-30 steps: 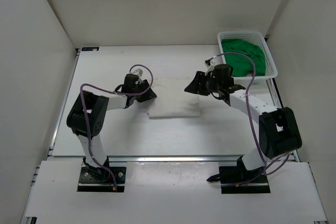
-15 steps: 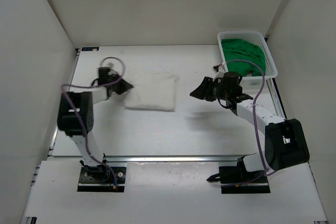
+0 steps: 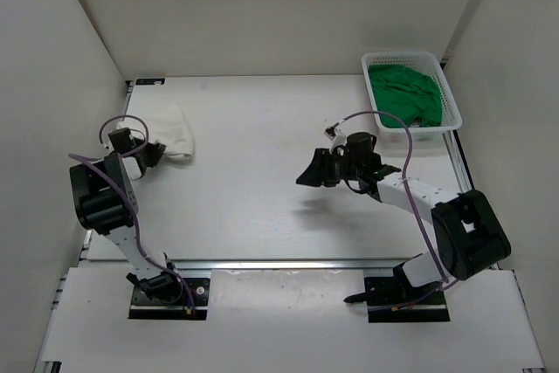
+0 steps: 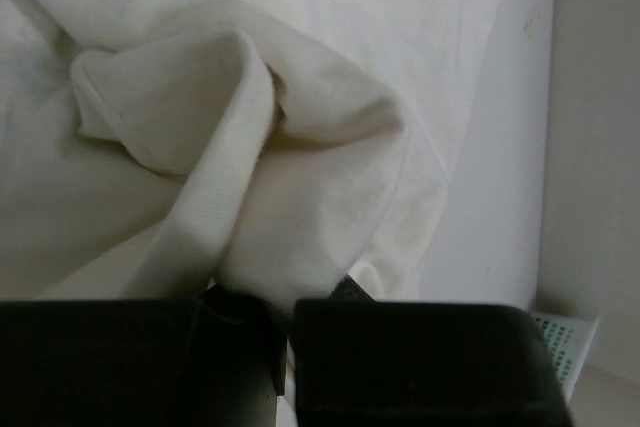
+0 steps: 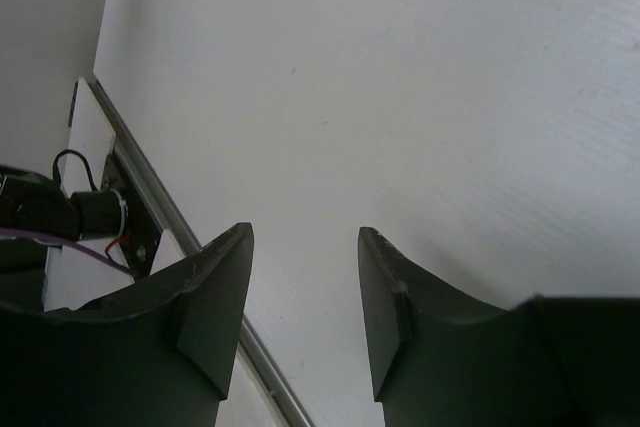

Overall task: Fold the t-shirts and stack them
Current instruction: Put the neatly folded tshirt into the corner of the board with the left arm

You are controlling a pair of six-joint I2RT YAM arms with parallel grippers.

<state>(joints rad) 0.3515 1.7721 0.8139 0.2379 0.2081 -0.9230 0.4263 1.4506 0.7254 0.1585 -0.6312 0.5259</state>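
Note:
The white t-shirt (image 3: 170, 126) lies bunched at the far left of the table, close to the left wall. My left gripper (image 3: 148, 153) is at its near left corner, shut on a fold of the cloth. In the left wrist view the rumpled white t-shirt (image 4: 300, 147) fills the left and middle of the picture and runs down between the closed left gripper (image 4: 283, 309). The green t-shirt (image 3: 403, 93) lies crumpled in the white mesh basket (image 3: 406, 57) at the back right. My right gripper (image 3: 307, 172) hovers over bare table right of centre. In its wrist view the right gripper (image 5: 305, 247) is open and holds nothing.
The left wall stands right beside my left arm (image 3: 100, 194). A metal rail (image 3: 288, 262) runs along the table's near edge and also shows in the right wrist view, metal rail (image 5: 150, 172). The basket sits against the right wall.
My left gripper shut on the white t-shirt and dragged it from the table's middle to the far left, where it bunched up. The right gripper drifted slightly left and stayed open.

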